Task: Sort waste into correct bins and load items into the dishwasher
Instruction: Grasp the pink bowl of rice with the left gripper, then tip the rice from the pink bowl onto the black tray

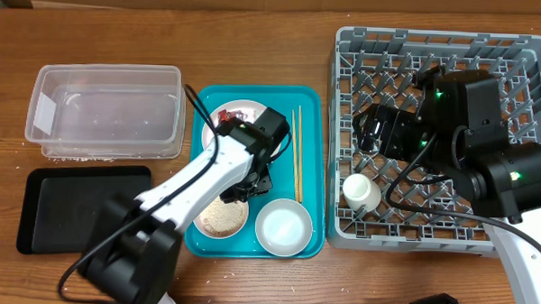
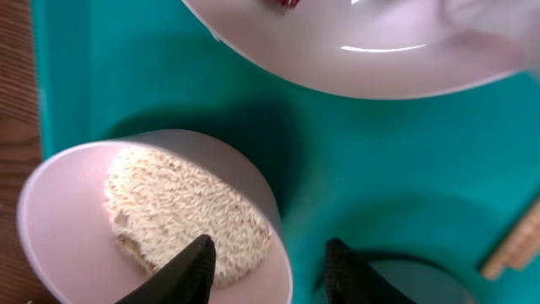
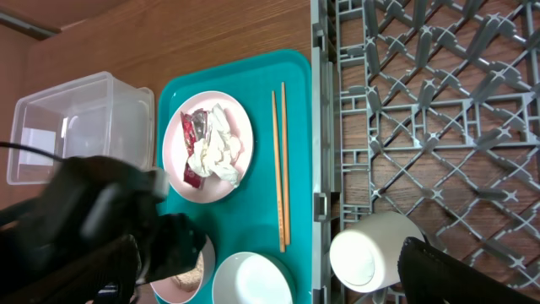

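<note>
Bench [image 1: 256,43]: carries every container listed below.
Clear tub [image 1: 109,119]: far left; we see only a few pale specks on its floor.
Black tray [image 1: 70,208]: just in front of the tub.
Teal tray [image 1: 312,126]: between the tub and the rack; it holds a plate, two bowls and the chopsticks.
Plate [image 3: 174,148]: at the far end of the teal tray; the red wrapper [image 3: 197,127] and the crumpled tissue [image 3: 218,152] lie on it.
Rice bowl [image 2: 51,211]: at the tray's near left, with a patch of rice [image 2: 177,211] on its floor.
White bowl [image 1: 283,226]: at the tray's near right, just beside the rice bowl.
Chopsticks [image 1: 297,153]: side by side along the tray's right edge.
Dish rack [image 1: 490,51]: on the right; we find the cup [image 1: 360,193] near its lower left corner.
Left end effector [image 2: 270,266]: released; one finger is over the rice and the other outside the wall, so the jaws straddle the bowl's rim with a gap on each side.
Right end effector [image 1: 369,133]: over the rack, released and grasping nothing. It is apart from the cup.
</note>
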`<state>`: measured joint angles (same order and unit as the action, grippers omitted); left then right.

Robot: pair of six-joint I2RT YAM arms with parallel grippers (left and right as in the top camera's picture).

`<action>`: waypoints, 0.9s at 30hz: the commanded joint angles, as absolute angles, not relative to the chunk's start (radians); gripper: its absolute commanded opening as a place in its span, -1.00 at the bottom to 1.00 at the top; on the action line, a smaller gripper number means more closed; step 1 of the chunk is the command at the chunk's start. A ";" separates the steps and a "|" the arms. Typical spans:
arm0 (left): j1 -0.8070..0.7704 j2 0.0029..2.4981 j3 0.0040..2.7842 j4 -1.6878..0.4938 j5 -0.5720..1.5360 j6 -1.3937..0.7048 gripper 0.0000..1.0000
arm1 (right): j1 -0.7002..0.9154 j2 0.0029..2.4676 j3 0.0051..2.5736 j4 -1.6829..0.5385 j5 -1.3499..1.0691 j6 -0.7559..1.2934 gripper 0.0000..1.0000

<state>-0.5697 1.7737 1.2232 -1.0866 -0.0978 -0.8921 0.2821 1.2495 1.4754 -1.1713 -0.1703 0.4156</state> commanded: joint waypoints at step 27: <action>0.218 1.468 1.246 -1.319 0.739 0.095 -0.92 | 0.279 1.248 1.494 -1.161 -0.177 0.420 1.00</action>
<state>0.0582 1.4513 1.2686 -1.2896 0.3431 -0.2440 0.2821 1.2495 1.4754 -1.1683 -0.1764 0.4152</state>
